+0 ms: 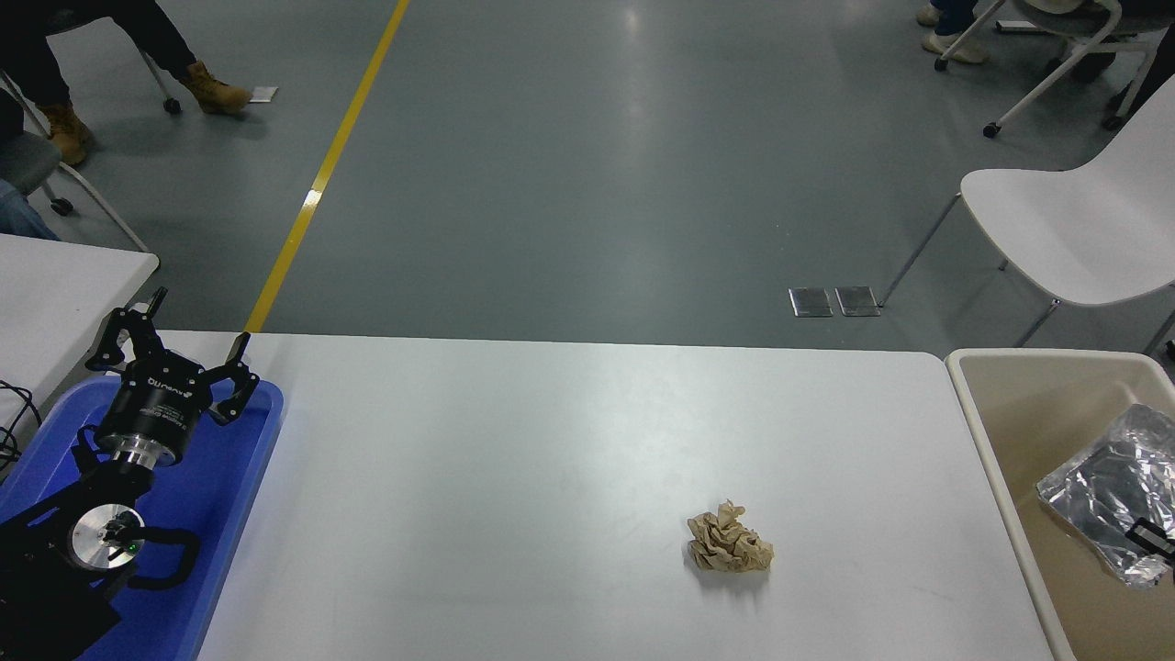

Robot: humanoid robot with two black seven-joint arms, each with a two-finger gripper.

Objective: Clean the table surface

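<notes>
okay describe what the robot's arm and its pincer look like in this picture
Only the left arm shows clearly, at the lower left. It is black, with a round silver joint cap and a thin black cable loop beside it. A silver ring joins it to the left pincer, which has a black cylindrical body with small white lettering and angular black linkage fingers. The right pincer is hardly visible.

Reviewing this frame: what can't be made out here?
- Right gripper: head view, only a black tip at the right edge, on the silver foil bag; open or shut unclear.
- Beige bin: cut by right and bottom edges.
- Blue tray: contents hidden by the parked left gripper.
</notes>
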